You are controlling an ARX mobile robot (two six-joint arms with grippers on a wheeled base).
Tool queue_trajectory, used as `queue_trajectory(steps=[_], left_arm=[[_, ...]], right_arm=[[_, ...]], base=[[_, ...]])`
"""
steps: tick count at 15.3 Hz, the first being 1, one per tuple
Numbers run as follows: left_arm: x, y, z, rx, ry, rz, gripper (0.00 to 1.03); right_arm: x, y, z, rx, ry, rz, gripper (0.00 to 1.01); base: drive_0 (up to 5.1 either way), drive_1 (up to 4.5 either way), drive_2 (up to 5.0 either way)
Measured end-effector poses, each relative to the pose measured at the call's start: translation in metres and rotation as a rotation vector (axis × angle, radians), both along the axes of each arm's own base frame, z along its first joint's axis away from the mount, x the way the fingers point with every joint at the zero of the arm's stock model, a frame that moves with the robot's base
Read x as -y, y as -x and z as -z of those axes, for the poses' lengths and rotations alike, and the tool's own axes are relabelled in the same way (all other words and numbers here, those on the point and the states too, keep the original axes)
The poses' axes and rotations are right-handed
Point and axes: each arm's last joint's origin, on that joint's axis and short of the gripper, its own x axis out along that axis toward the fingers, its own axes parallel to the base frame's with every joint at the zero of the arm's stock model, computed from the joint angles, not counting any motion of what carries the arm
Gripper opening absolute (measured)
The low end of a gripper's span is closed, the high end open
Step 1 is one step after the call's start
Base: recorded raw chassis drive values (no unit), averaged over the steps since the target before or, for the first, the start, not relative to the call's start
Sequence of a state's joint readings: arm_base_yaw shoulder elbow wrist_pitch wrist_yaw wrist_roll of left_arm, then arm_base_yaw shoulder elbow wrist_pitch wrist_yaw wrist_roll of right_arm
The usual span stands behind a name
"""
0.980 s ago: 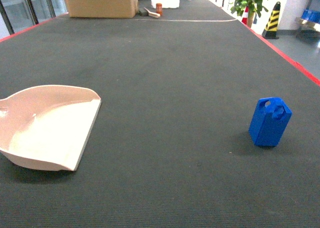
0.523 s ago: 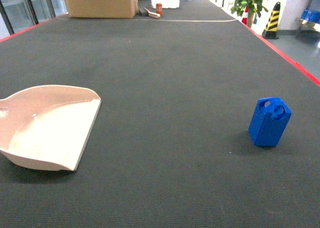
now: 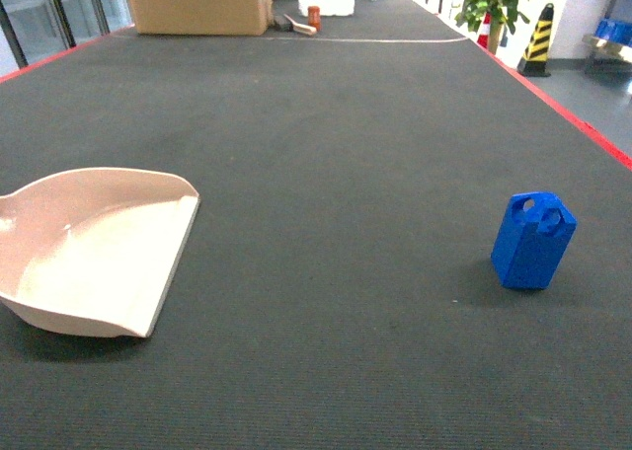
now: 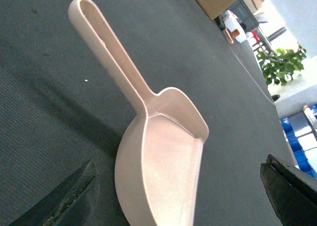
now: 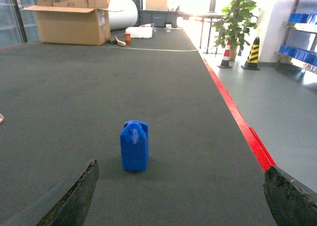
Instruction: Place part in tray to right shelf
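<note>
The blue part (image 3: 533, 241) stands upright on the dark mat at the right, and in the right wrist view the part (image 5: 134, 145) is ahead and a little left of centre. My right gripper (image 5: 181, 186) is open, short of the part, with nothing between its fingers. The beige-pink tray (image 3: 94, 248) lies flat at the left with its open edge facing right. In the left wrist view the tray (image 4: 163, 161) lies just ahead with its long handle (image 4: 106, 47) pointing away. My left gripper (image 4: 181, 196) is open short of the tray. Neither gripper shows in the head view. The right shelf is in view.
A red strip (image 3: 583, 124) marks the mat's right edge, with bare floor beyond. A cardboard box (image 3: 197, 4), a white box (image 3: 328, 3) and a small orange item (image 3: 314, 17) stand at the far end. A potted plant (image 5: 235, 23), hazard cones (image 5: 253, 52) and blue crates (image 5: 299, 52) stand off to the right.
</note>
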State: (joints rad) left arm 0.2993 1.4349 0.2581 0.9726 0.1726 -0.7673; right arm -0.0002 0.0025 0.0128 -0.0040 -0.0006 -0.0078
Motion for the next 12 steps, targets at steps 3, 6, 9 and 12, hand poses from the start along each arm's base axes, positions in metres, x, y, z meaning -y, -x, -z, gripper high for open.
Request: queue_trajectory(steps=[3,6,9,12], left_arm=[[-0.030,-0.046,0.035,-0.040,0.128,-0.036,0.98],[-0.049,-0.077,0.045,-0.017,0.173,-0.047,0.98],[-0.063,-0.103,0.050,-0.003,0.198,-0.044,0.98],[-0.069,-0.120,0.054,0.009,0.221,-0.047,0.98]], right_arm=[[0.000,0.000,0.000,0.000,0.000,0.000,0.98],[0.000,0.000,0.000,0.000,0.000,0.000,0.98],[0.000,0.000,0.000,0.000,0.000,0.000,0.98],[0.000,0.000,0.000,0.000,0.000,0.000,0.98]], base=[[0.0,0.00,0.0],[0.0,0.00,0.0],[0.0,0.00,0.0],[0.0,0.00,0.0]])
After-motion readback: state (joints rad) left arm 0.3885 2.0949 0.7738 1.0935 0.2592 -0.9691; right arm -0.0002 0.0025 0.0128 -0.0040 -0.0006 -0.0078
